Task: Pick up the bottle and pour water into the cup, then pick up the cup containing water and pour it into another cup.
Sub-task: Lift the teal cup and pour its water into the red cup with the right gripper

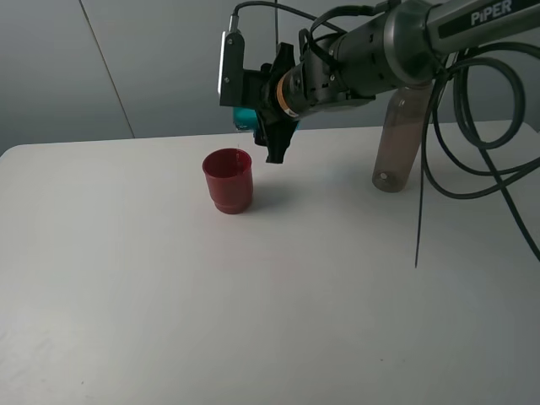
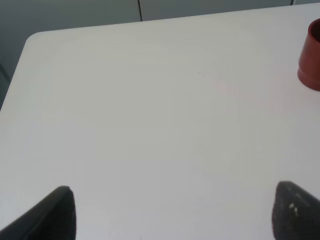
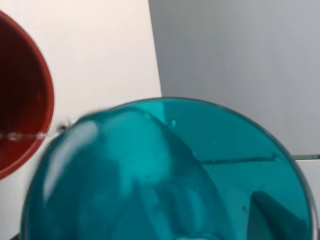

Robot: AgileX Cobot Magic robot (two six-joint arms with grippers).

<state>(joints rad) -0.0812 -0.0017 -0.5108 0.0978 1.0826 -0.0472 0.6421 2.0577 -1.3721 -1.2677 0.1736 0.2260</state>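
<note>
My right gripper (image 1: 263, 118) is shut on the teal cup (image 1: 245, 116), held in the air and tipped on its side just above the red cup's far right rim. In the right wrist view the teal cup (image 3: 165, 170) fills about the lower half of the frame. A thin thread of water runs from its lip into the red cup (image 3: 20, 130). That red cup (image 1: 228, 181) stands upright on the white table (image 1: 253, 321). Behind the right arm the smoky bottle (image 1: 398, 139) stands upright at the back right. My left gripper (image 2: 172, 215) is open over bare table, with the red cup (image 2: 312, 55) far off at the frame's edge.
Black cables (image 1: 472, 126) loop down from the right arm beside the bottle, and one thin cable (image 1: 419, 219) hangs straight toward the table. A grey wall stands behind the table's back edge. The table's left corner shows in the left wrist view.
</note>
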